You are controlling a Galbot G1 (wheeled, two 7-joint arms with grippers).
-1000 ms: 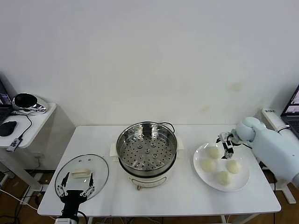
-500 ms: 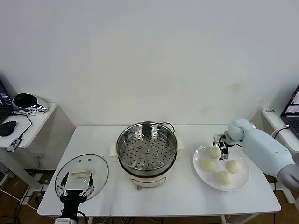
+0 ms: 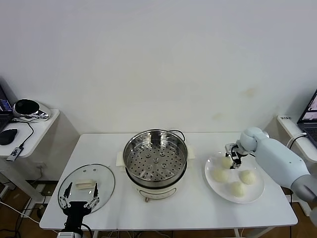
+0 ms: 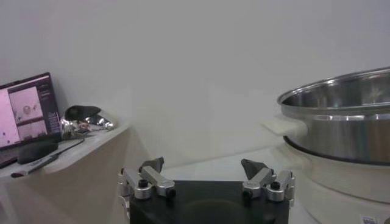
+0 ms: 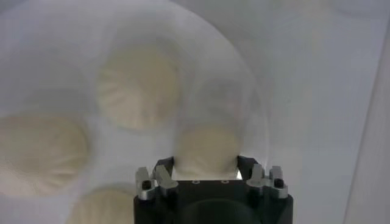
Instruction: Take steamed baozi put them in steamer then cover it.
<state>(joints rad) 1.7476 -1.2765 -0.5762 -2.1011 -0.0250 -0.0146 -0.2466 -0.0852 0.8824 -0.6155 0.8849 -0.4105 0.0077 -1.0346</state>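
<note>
Four steamed baozi [image 3: 219, 175] sit on the plate [image 3: 257, 193] at right; the right hand [image 3: 231, 154] pinches the rear one, half hiding it. Lower left, the left hand [image 3: 79, 204], spread, overlaps the cover [image 3: 86, 186].

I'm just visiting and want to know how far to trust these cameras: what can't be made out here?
- Head view: the baozi is half covered by the right gripper.
- Right wrist view: the gripper's body hides the near side of that baozi; plate and other buns are blurred.
- Left wrist view: the picture's edge cuts off the steamer; its tray is unseen.
- Head view: the left gripper covers part of the lid.
</note>
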